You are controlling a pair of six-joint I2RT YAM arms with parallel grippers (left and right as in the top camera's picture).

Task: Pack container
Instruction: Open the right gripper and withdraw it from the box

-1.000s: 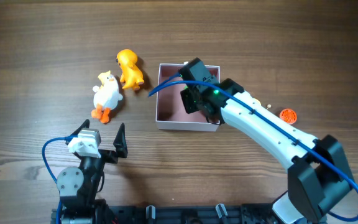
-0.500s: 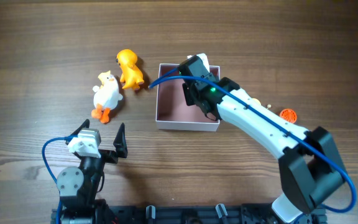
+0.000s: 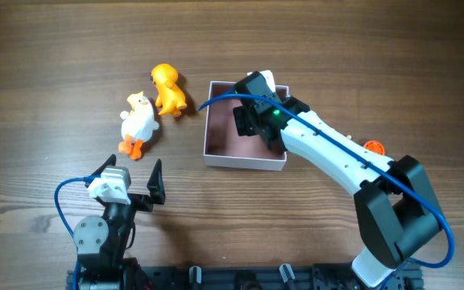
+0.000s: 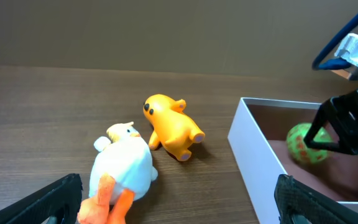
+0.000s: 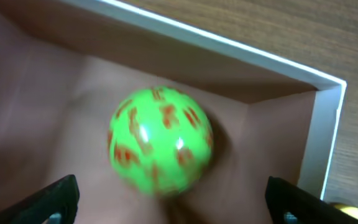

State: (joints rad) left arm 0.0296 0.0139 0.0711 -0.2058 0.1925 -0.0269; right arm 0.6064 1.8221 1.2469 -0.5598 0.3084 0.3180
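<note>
The container [image 3: 244, 163] is a shallow white-walled box with a pink floor, right of the table's middle. My right gripper [image 3: 252, 121] hangs inside it, open. A green ball [image 5: 160, 142] with orange marks lies on the pink floor ahead of the right gripper [image 5: 176, 202], free of both fingers. The overhead view hides the ball under the arm; the left wrist view shows the ball [image 4: 307, 143] inside the container [image 4: 253, 149]. My left gripper [image 3: 131, 179] stands open and empty near the front edge.
A white duck with orange feet [image 3: 139, 121] and an orange toy animal [image 3: 167, 89] lie on the wooden table left of the container. The duck [image 4: 126, 168] is close ahead of the left gripper [image 4: 179, 202]. A small orange object [image 3: 373, 148] lies to the right.
The right gripper has shifted a little toward the far side of the container and its jaws have spread apart. The left arm and the toys have not moved.
</note>
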